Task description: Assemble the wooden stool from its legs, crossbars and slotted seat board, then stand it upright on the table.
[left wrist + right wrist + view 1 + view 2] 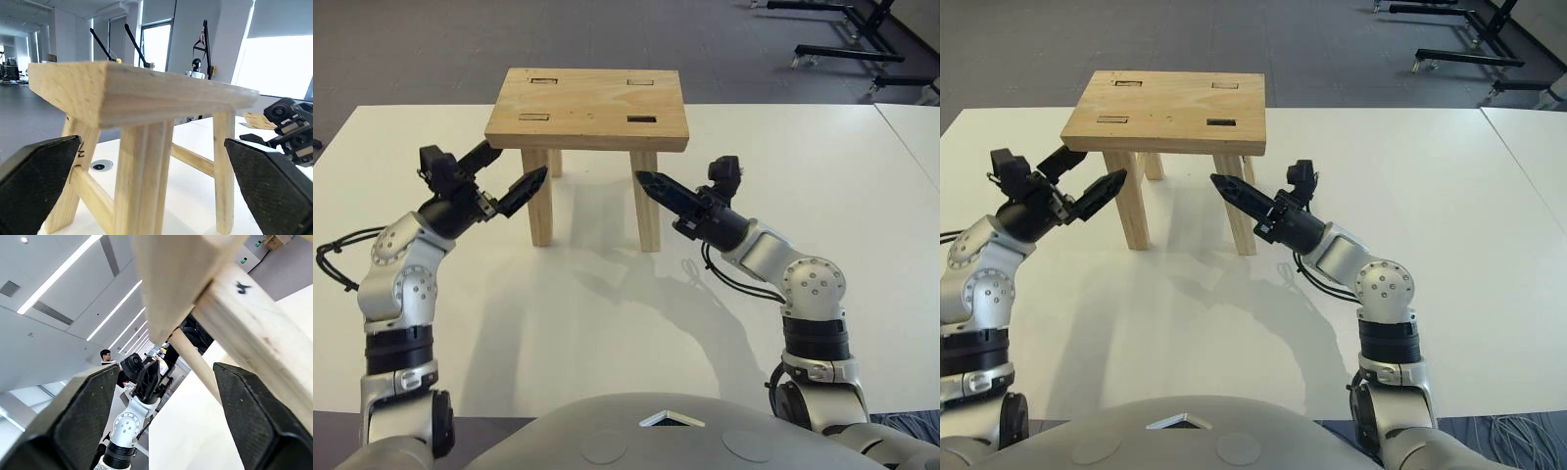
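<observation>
White table point(607, 323) carries the upright stool point(587, 108), left jaws and right jaws spread beside its legs point(541, 196).

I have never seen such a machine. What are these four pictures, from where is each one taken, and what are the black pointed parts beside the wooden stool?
This is a humanoid robot with two arms, and each arm ends in a black gripper with two fingers. The two wide pictures come from cameras in its head, looking down over the arms. The two close pictures come from a camera on each wrist, so the dark fingers at their edges belong to that arm's own gripper. On the white table a pale wooden stool stands assembled and upright. The left gripper and the right gripper are both open, one at each side of the stool near its front legs. Neither holds anything.
</observation>
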